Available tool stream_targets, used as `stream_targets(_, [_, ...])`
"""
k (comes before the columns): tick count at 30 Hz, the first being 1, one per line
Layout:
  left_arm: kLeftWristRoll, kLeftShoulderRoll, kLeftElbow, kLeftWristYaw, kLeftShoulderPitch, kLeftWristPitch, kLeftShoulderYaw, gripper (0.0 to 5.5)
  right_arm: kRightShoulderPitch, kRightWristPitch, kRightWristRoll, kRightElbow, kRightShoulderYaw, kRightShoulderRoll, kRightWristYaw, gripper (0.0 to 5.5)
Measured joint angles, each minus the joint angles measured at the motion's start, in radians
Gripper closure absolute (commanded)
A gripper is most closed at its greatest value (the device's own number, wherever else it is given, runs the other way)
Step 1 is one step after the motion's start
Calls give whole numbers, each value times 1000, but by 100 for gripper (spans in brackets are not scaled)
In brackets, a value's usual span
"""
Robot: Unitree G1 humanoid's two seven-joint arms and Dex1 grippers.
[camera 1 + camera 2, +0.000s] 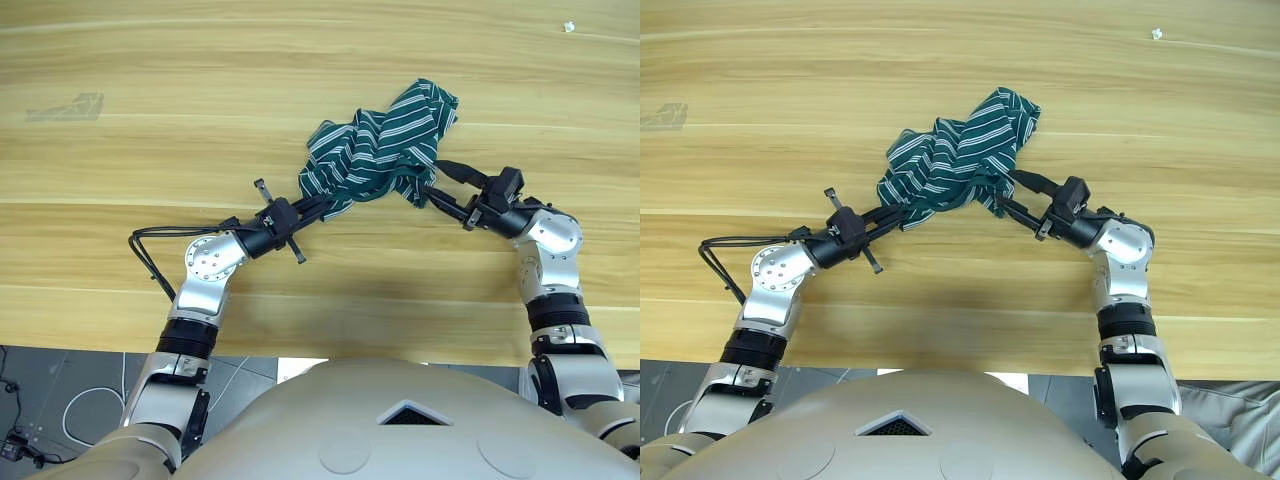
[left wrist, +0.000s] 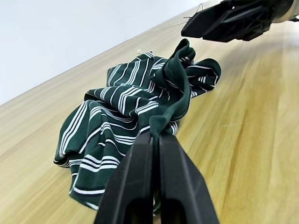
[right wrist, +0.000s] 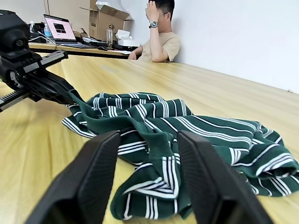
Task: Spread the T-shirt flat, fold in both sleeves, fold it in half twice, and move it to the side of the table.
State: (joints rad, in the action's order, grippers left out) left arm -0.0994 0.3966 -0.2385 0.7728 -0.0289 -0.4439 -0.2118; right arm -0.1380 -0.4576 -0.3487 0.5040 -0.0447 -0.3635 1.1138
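Nearest my left wrist camera are the two smooth black fingers of the left gripper [image 2: 156, 140]. They are pressed flat against each other, with a rolled dark hem of the T-shirt [image 1: 375, 150] pinched between their tips. The cloth rises from that pinch in a soft ridge and runs back into the heap.

The shirt is a thin dark green knit with groups of narrow white stripes. It is bunched into a rumpled, lobed mound, nowhere near flat, and no sleeve can be picked out among the folds. It lies about mid-table, just ahead of both arms, and its far right lobe sticks out toward the far edge.

The left gripper holds the heap's near left edge. The right gripper [image 3: 149, 140] is at the near right edge with its jaws partly open. A striped fold of the shirt lies in the gap between its broad, blunt, matte fingers (whether either finger actually touches the cloth I can't tell).

The table [image 1: 150, 60] is pale wood, or a laminate, with long straight grain running left to right and a slight sheen. A tiny white scrap [image 1: 568, 27] sits far off to the right, well apart from the shirt.
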Motion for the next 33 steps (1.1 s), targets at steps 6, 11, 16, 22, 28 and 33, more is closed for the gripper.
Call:
stream_targets(6, [18, 0, 2, 0, 0, 0, -3, 550, -20, -15, 78, 43, -6, 1, -59, 171])
stream_targets(11, [19, 0, 9, -1, 0, 0, -3, 550, -68, -49, 169, 130, -31, 19, -124, 129])
stream_targets(16, [20, -2, 10, -6, 0, 0, -3, 550, -82, -61, 177, 154, -39, 40, -134, 206])
stream_targets(22, [29, -5, 6, -8, 0, -8, -12, 550, -82, -73, 176, 154, -40, 40, -132, 325])
stream_targets(28, [40, -14, -16, -12, 1, -18, -23, 550, -84, -95, 189, 176, -46, 40, -137, 417])
stream_targets(33, [57, -17, -32, -18, 2, -30, -28, 550, -93, -106, 212, 190, -57, 40, -149, 491])
